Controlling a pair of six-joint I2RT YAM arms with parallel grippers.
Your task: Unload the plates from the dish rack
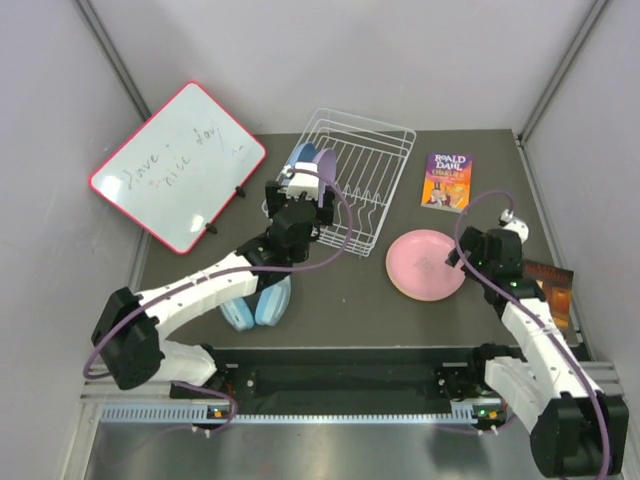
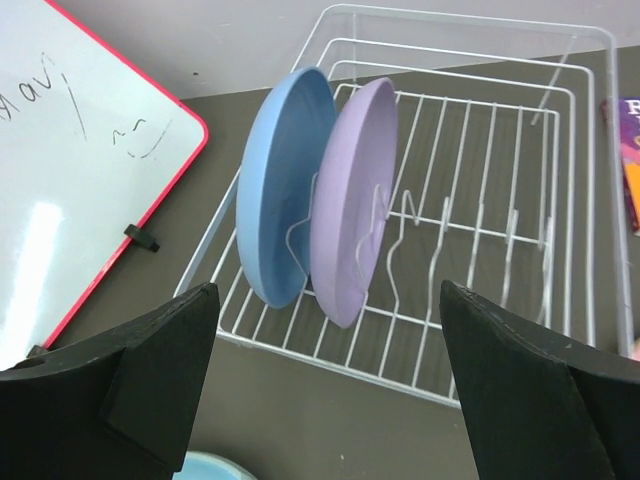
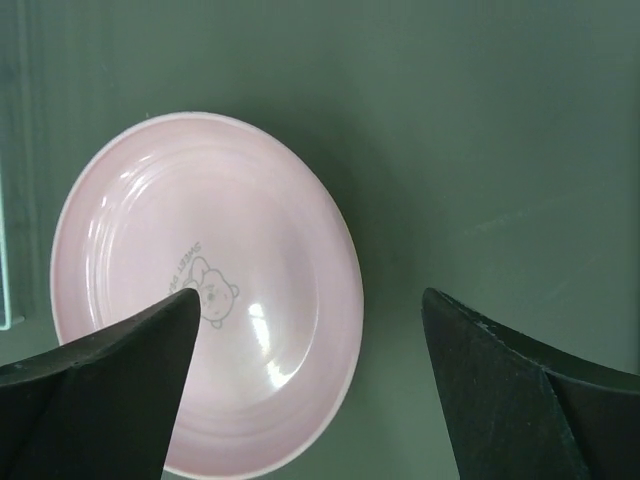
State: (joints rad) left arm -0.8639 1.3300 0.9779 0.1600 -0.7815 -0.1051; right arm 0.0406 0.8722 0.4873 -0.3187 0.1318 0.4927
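Inside white wire dish rack (image 2: 490,230): round blue plate (image 2: 280,190), round purple plate (image 2: 355,200), upright.
Left gripper (image 2: 325,290) spread facing them; right gripper (image 3: 310,295) spread over round pink plate (image 3: 150,240).

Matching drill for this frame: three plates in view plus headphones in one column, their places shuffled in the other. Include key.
1. blue round plastic plate
2. purple round plastic plate
3. pink round plastic plate
4. light blue headphones

A. flat on the dark table, right of the white wire dish rack
B. upright in rack, leftmost plate
C. on table, between rack and arm bases
D. upright in rack, right of the other plate

Pairs: 1-B, 2-D, 3-A, 4-C
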